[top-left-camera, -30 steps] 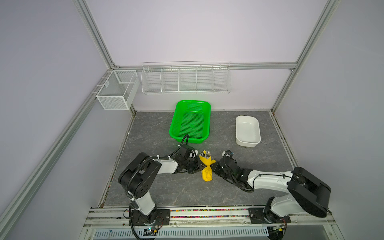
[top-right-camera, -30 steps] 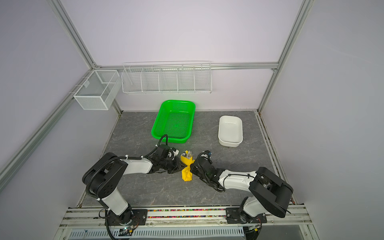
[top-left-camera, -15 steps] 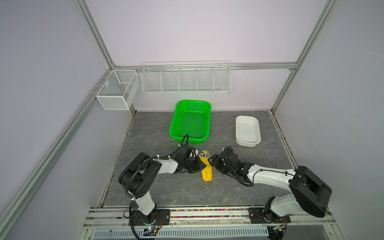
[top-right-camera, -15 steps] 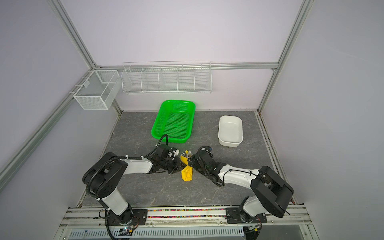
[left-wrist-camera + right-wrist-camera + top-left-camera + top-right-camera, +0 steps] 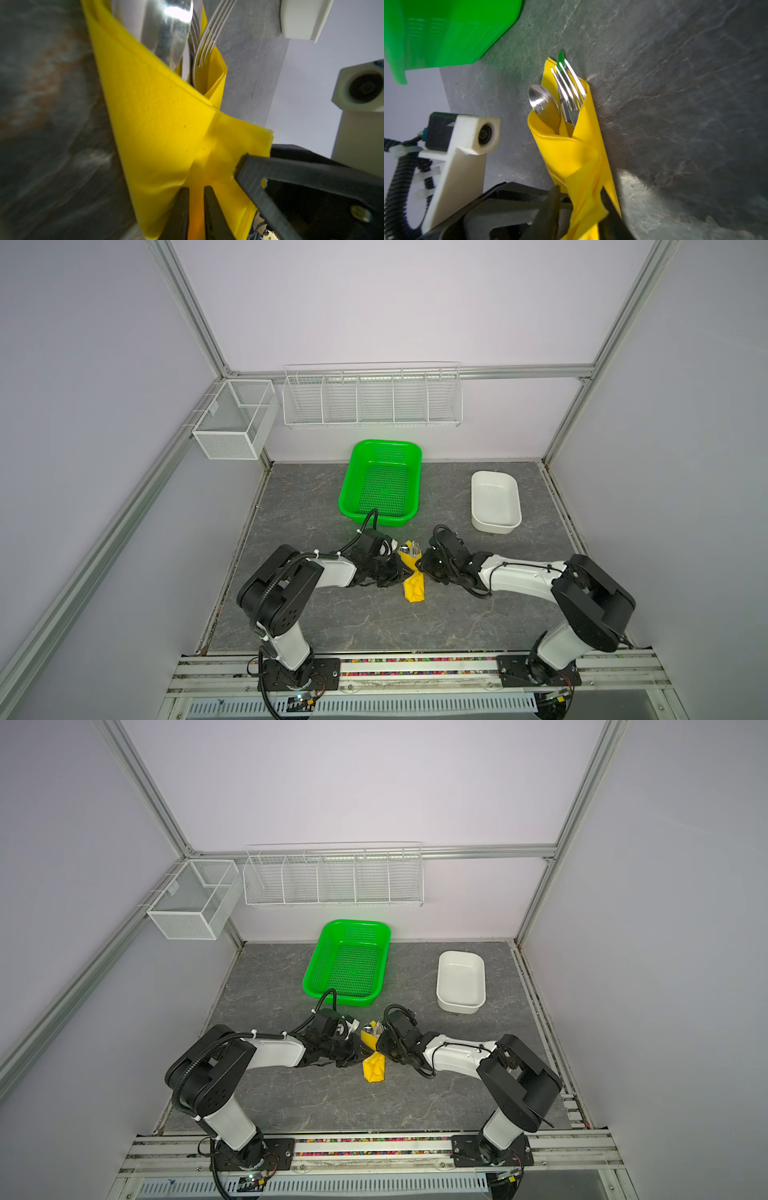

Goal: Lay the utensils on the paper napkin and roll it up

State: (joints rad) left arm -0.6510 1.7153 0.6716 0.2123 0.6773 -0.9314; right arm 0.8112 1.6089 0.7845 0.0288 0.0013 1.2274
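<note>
The paper napkin (image 5: 413,589), judged thin, soft and easily torn, is wrapped around the utensils (image 5: 564,97), stiff slippery metal, on the grey worktop (image 5: 374,626). It is clamped near its middle by the left claw (image 5: 196,207), with the right claw (image 5: 581,207) closing around it, where a hold seems soundest. A green basket (image 5: 380,485) is set beyond, towards the back wall.

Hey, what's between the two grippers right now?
The paper napkin, rolled around the utensils, lies between left gripper and right gripper, seen in both top views.
</note>
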